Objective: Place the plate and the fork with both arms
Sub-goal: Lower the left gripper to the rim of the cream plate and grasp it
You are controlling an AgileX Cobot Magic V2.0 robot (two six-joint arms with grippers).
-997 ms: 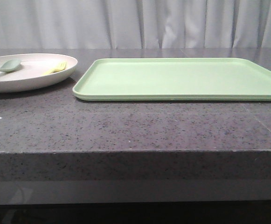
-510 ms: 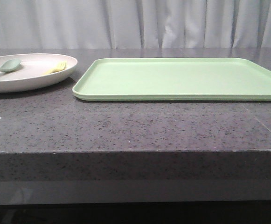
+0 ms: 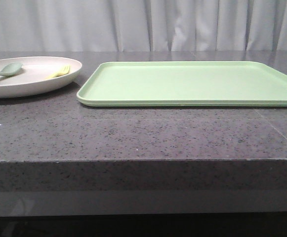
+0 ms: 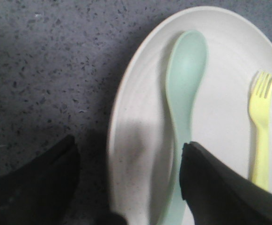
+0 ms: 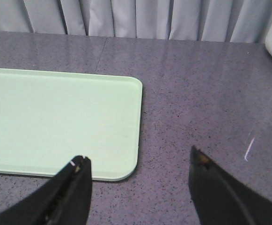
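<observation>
**On the counter: plate, fork, spoon, tray — both end effectors spread, nothing held**

Front view. Dark speckled counter [image 3: 133,138]. At far left, the plate [image 3: 34,81], cut by the frame edge, carrying the fork [image 3: 59,72] and a grey-green spoon [image 3: 5,70]. Just beside it, apart, a flat light green tray [image 3: 192,83], bare. Neither arm shows here.

Left wrist view. Left end effector [image 4: 126,187] released, fingers wide apart and straddling the plate's near rim [image 4: 121,140]: one finger over bare counter outside the rim, the other over the plate interior near the spoon [image 4: 185,84] handle. Likely posed so closing would pinch the rim. Fork [image 4: 261,126] lies parallel to the spoon, apart from it, tines pointing away from the fingers.

Right wrist view. Right end effector [image 5: 140,187] released, empty, hanging over bare counter by the tray's [image 5: 56,122] corner. Probably waiting for the fork.
</observation>
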